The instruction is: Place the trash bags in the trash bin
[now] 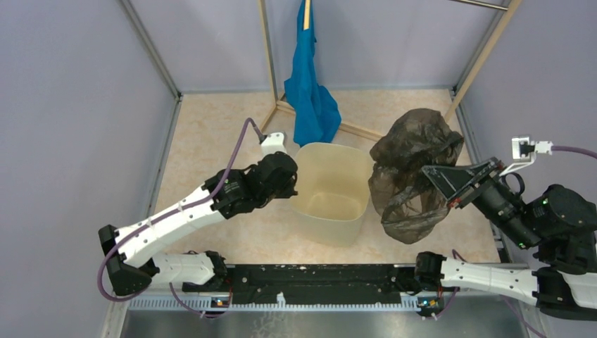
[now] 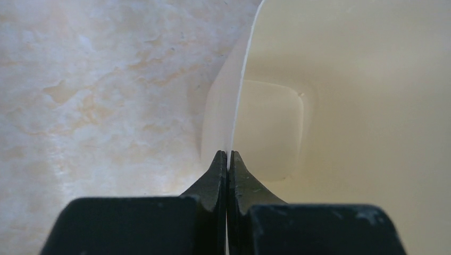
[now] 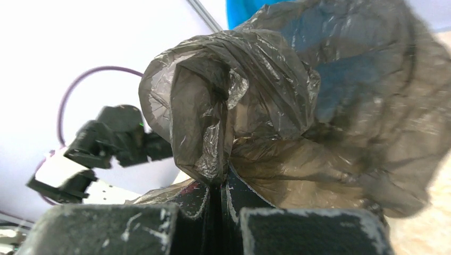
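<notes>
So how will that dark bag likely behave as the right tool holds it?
Probably floppy: the trash bag hangs in crumpled folds from the right tool, which pinches only a bunched bit. Likely very light, as the film is thin and see-through. It may billow or snag rather than drop cleanly into the trash bin.

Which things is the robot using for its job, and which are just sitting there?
For the job: trash bag, trash bin, left hand pinching the bin's rim, right hand holding the bag.
Just there: blue cloth, wooden rack.
</notes>
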`<state>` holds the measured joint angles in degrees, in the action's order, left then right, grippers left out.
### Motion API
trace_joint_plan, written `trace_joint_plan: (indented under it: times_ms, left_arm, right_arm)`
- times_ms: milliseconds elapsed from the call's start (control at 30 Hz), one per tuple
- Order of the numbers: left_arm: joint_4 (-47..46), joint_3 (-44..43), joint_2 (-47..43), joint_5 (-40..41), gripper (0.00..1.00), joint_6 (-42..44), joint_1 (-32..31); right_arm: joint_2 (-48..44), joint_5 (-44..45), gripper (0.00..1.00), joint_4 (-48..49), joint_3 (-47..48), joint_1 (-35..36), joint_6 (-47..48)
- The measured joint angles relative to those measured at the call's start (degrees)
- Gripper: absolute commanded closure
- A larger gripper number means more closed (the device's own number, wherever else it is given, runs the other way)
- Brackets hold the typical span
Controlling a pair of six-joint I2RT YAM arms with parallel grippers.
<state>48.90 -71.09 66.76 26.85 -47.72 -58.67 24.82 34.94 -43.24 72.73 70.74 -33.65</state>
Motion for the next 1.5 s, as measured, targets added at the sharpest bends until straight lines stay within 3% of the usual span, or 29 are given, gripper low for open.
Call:
trace_joint_plan:
  times_ms: [167, 533, 933, 1100, 1367, 1500]
  left_arm:
    - [-1.4, -1.0, 2.4, 1.8, 1.00, -4.5, -2.8]
    - [0.7, -1.0, 3.8, 8.8, 0.98, -13.4, -7.4]
    - [-1.4, -0.4, 3.1, 8.7, 0.69, -17.4, -9.8]
    - [-3.0, 1.5, -1.4, 8.0, 0.49, -16.8, -10.1]
    - [-9.0, 5.7, -8.7, 4.0, 0.16, -11.1, -10.1]
    - [-10.4, 6.6, -11.5, 1.7, 0.13, -7.0, -10.1]
  right_arm:
    - [4.4, -2.0, 1.00, 5.4, 5.1, 0.0, 0.0]
    - [13.2, -6.6, 1.00, 14.4, 7.2, 0.0, -2.6]
    - [16.4, -0.1, 1.00, 13.2, -0.9, 0.0, -13.7]
    - [13.4, 3.8, 1.00, 8.0, -5.0, 0.0, -17.3]
    - [13.2, 6.4, 1.00, 1.1, -5.3, 0.0, -17.4]
    - [17.7, 5.2, 1.00, -0.4, -3.9, 0.0, -14.5]
